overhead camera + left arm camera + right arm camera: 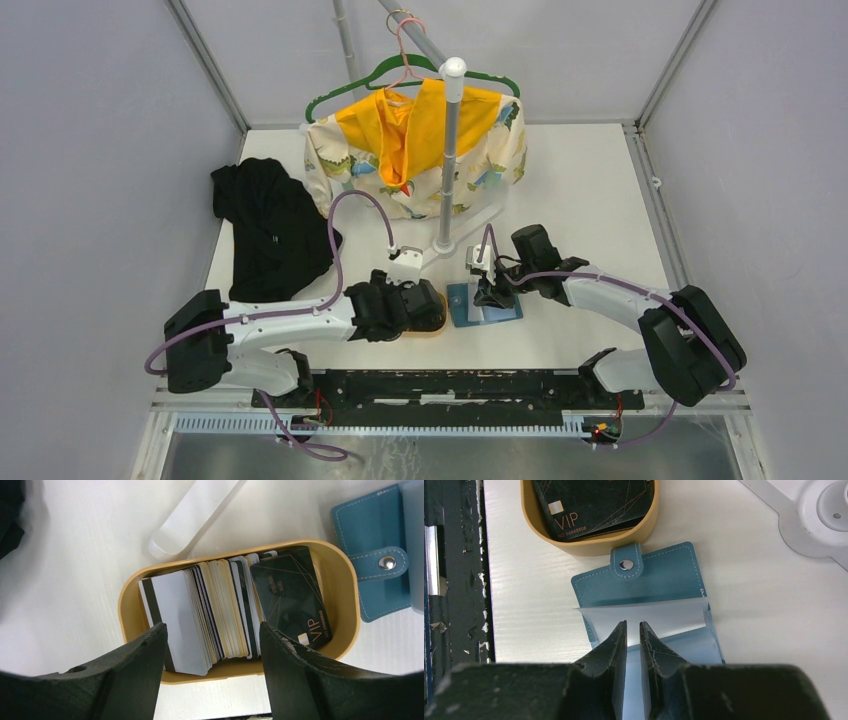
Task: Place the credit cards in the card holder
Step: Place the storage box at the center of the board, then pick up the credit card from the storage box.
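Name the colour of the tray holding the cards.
Tan tray; it shows best in the left wrist view.

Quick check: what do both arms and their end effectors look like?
The left arm and right arm have white link shells between bulky black joint housings, with a mauve cable looping along each. The left end effector and right end effector carry matte black, wedge-shaped fingers tapering to blunt tips. No lettering shows.
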You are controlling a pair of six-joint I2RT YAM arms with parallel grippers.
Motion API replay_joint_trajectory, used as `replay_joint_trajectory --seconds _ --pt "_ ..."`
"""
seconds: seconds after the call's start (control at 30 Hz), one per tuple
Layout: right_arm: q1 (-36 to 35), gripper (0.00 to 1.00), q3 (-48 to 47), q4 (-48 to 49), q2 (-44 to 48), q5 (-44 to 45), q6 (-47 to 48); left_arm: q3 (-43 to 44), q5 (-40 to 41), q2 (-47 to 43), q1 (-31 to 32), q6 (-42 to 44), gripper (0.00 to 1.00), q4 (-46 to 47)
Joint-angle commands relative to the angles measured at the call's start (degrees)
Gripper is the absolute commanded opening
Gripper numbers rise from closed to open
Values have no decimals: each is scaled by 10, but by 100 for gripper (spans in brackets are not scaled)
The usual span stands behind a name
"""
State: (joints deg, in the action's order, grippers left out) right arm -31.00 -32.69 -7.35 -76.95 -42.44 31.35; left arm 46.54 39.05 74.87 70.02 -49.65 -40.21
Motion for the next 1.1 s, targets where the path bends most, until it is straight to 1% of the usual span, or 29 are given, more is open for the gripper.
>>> replay_joint_trajectory --seconds 0.0,0.17,0.27,0.33,0.43,0.53,0.67,0.83,1.07 --pt "3 20 -11 12 12 -7 4 -4 14 -10 -18 20 74 22" --pt "3 20 -11 12 16 -6 5 -14 -3 -36 -33 34 75 36" --pt "3 20 -9 13 22 -4 6 -31 -31 -65 -42 50 74 64" --pt "3 21 -8 15 26 -2 7 -46 -42 -86 -56 55 72 74" --pt "2 21 -7 15 25 -2 7 -75 -77 -108 -93 73 68 100" --pt "3 21 -8 14 22 -1 8 -97 -116 -123 -114 86 67 125" --pt "3 21 -8 14 19 -2 8 -101 -133 -121 -120 91 67 134" --pt "3 20 -11 10 14 -2 9 -102 -145 -95 -128 94 68 143" --pt "3 20 -11 10 13 -5 9 -102 -133 -66 -138 81 62 110"
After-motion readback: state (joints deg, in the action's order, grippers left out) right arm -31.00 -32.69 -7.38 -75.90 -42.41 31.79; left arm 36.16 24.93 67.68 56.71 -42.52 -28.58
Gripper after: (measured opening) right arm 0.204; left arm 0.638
